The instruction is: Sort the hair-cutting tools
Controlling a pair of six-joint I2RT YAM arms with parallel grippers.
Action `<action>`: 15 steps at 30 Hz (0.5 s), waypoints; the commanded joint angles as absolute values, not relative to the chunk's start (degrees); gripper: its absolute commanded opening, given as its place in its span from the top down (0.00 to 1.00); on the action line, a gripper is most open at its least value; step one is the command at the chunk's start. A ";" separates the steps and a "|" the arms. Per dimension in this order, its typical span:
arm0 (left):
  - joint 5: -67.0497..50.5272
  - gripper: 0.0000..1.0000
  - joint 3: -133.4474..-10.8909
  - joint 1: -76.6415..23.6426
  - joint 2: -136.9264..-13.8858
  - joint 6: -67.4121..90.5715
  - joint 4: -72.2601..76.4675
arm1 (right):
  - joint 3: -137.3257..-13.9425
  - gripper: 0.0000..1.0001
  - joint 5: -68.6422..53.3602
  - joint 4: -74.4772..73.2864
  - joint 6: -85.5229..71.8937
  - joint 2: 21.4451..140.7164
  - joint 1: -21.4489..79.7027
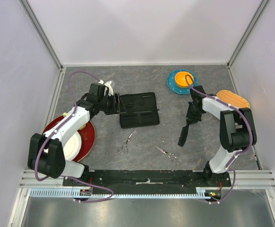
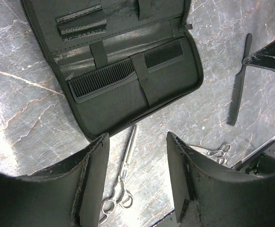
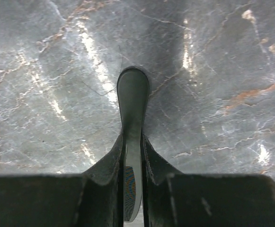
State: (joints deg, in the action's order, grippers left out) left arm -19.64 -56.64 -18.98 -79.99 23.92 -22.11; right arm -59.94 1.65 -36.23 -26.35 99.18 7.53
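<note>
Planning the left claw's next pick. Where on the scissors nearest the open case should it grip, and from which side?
The scissors lie flat on the table, blades closed and slim, loops wider. So probably pinch across the blades near the pivot, left claw coming straight down.

Worktop (image 1: 142, 80): grey marbled stone-look surface with pale and rust-coloured veins and bright glare patches.
Back wall (image 1: 142, 28), left wall (image 1: 9, 71), right wall (image 1: 270, 80): plain pale panels, faintly lilac.
Corner posts (image 1: 41, 33): slanting silver metal profiles, one at each rear corner.
Front rail (image 1: 258, 178): slotted aluminium along the near edge.
Light: even, diffuse.
</note>
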 commanded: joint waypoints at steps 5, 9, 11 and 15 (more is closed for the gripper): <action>-21.53 0.42 -57.13 -18.72 -80.59 21.71 -19.78 | -61.87 0.90 -0.70 -34.54 -28.83 96.68 8.79; -21.88 0.42 -57.04 -18.72 -80.77 21.88 -19.77 | -63.01 0.90 -1.23 -35.33 -28.83 95.89 8.88; -22.15 0.42 -57.04 -18.72 -80.95 21.97 -19.69 | -63.37 0.91 -1.75 -35.42 -28.83 95.63 8.96; -22.50 0.42 -57.04 -18.72 -81.12 22.06 -19.51 | -63.72 0.87 -0.36 -36.73 -28.39 96.41 9.05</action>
State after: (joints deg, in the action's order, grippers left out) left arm -20.40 -56.64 -18.98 -80.71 23.92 -22.06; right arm -61.43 -1.04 -35.64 -27.92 97.86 8.82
